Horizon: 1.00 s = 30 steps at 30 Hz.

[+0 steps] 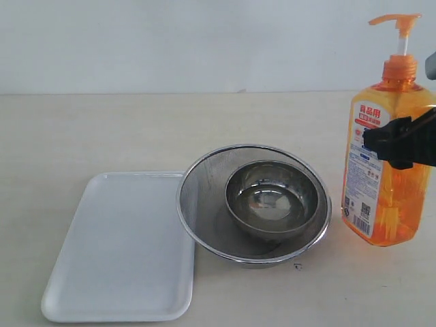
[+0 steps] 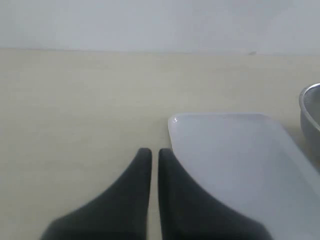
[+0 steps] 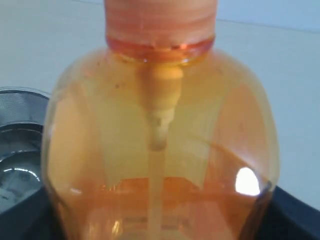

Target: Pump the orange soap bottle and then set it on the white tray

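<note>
The orange soap bottle (image 1: 387,170) stands upright at the right of the table, pump head (image 1: 398,24) raised on its white stem. My right gripper (image 1: 400,142) clasps its body at mid-height. In the right wrist view the bottle (image 3: 160,140) fills the space between the dark fingers (image 3: 292,215), which press on both its sides. The white tray (image 1: 122,252) lies flat at the front left with nothing on it. My left gripper (image 2: 150,153) is shut on nothing, well above the table beside a corner of the tray (image 2: 235,165). It does not show in the exterior view.
A round steel mesh strainer (image 1: 204,197) holding a steel bowl (image 1: 272,201) sits between the tray and the bottle, its rim touching the tray's right edge. The strainer's rim (image 2: 309,107) also shows in the left wrist view. A wall runs along the back.
</note>
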Tool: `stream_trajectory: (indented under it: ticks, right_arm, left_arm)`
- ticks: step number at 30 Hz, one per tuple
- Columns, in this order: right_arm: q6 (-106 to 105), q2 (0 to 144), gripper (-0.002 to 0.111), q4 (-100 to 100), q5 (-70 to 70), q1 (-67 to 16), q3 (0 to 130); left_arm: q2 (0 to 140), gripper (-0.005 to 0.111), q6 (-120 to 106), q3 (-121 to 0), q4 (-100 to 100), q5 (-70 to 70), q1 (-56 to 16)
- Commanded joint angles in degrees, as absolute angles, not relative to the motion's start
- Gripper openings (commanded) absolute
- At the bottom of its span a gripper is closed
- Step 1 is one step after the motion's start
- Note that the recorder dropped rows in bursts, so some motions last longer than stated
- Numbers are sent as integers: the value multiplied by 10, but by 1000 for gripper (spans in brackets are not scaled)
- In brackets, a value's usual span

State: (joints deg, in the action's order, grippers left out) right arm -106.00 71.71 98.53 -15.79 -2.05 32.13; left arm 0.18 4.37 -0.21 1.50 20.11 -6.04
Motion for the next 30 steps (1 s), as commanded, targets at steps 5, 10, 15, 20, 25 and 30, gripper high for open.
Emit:
stream_trajectory:
  ticks: [5, 10, 15, 20, 25, 30]
  right_arm:
    - [-1133, 720, 0, 999, -153, -25, 361]
    - [-1147, 780, 0, 999, -122, -63, 361]
    - [-1113, 795, 0, 999, -129, -63, 373]
    - [-1099, 795, 0, 999, -109, -63, 375]
    - [-1075, 808, 0, 999, -114, -63, 373]
    - [-1049, 816, 0, 999, -120, -63, 367]
  left_arm:
    - [0, 5, 45, 0, 11, 195, -59]
    - [0, 5, 45, 0, 11, 195, -59]
    - [0, 5, 45, 0, 11, 195, -59]
    - [0, 5, 45, 0, 11, 195, -59]
    - [0, 5, 45, 0, 11, 195, -59]
    - [0, 5, 45, 0, 11, 195, -59]
